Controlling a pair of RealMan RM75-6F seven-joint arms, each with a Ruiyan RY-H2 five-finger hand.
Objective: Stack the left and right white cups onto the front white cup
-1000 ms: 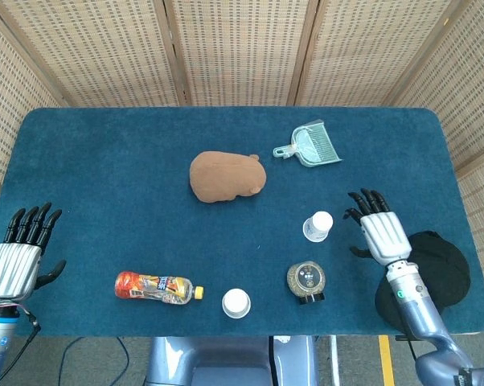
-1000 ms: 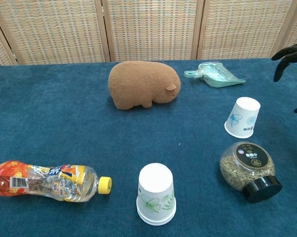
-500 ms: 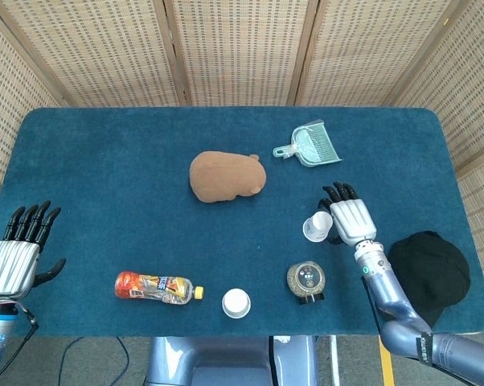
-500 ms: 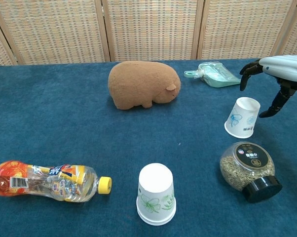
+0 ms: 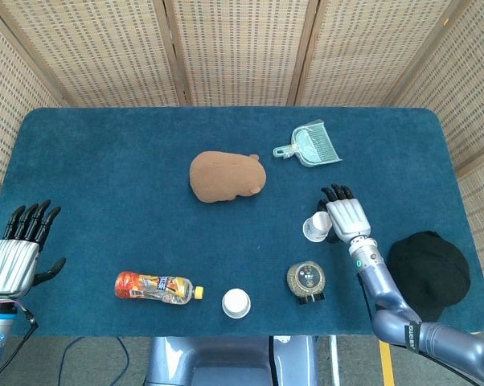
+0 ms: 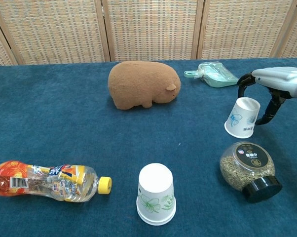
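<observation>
The front white cup [image 5: 236,303] [image 6: 156,194] stands upside down near the table's front edge. The right white cup [image 5: 315,227] [image 6: 243,117], also inverted, tilts a little at the right. My right hand [image 5: 344,217] [image 6: 277,81] arches over this cup, with fingers [image 6: 243,81] curved down on its far left side and the thumb [image 6: 266,114] beside its right wall; I see no firm grip. My left hand [image 5: 17,253] hovers at the table's left front corner, fingers spread, holding nothing. It shows only in the head view.
A plastic bottle [image 5: 157,287] [image 6: 47,183] lies left of the front cup. A jar of seeds [image 5: 306,279] [image 6: 248,165] lies just in front of the right cup. A brown plush [image 5: 226,177], a green dustpan [image 5: 310,146] and a black cap [image 5: 427,265] lie further off.
My right hand has moved left and settled around the right cup, its fingers curling down closer to it. The left hand and the cups have not moved.
</observation>
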